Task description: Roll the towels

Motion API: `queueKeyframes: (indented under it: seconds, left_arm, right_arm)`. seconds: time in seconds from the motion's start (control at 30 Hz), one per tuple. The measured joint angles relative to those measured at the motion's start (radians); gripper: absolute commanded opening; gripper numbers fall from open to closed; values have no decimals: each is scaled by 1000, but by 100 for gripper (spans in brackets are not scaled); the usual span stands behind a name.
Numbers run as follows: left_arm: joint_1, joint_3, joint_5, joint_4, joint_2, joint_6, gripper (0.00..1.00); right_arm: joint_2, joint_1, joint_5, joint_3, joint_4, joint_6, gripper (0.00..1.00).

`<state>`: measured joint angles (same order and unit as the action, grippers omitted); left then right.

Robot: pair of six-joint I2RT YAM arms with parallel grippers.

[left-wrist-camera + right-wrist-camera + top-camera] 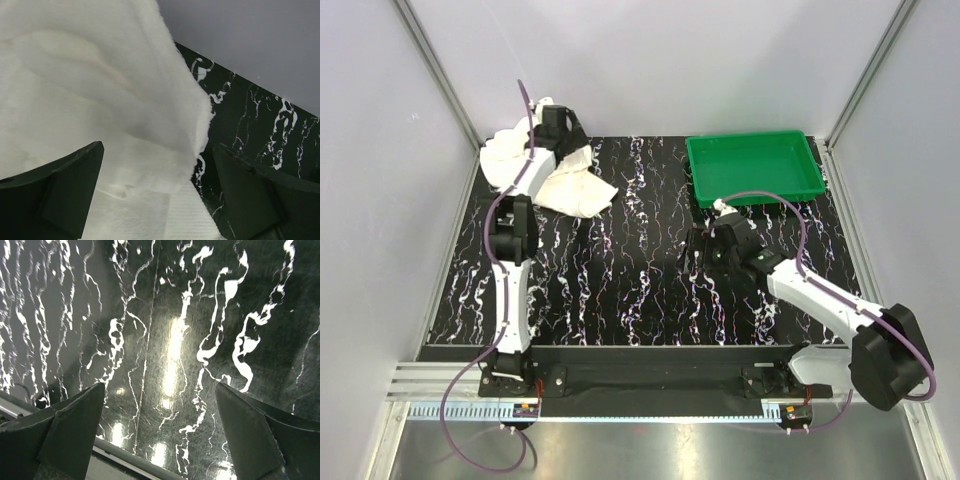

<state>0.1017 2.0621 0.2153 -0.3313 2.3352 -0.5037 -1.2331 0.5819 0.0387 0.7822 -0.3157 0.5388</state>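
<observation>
Top external view: towels (570, 185) lie crumpled in one heap at the bench's (620, 290) far-left corner, well apart from the green tray (755, 165), none rolled yet. Left gripper (157, 150) is down at the heap, jaws spread wide with nothing pinched; right gripper (160, 390) has its jaws likewise released over bare bench. Judgement: pinch a single free edge, then drag that towel clear and flat before rolling.
</observation>
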Motion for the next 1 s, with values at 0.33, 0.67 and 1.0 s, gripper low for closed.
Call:
queueKeyframes:
  seconds: [0.33,0.67,1.0]
  left_arm:
    - [46,230,7,-46,183,-42,0]
    - [48,226,-8,-137,-36,6,0]
    - [294,211,-10,-160,-778,132,28]
  right_arm:
    - [-42,0,16,-50,23,2,100]
    - [-20,0,29,-50,15,13,100]
    - [270,0,-75,34,-200,20,100]
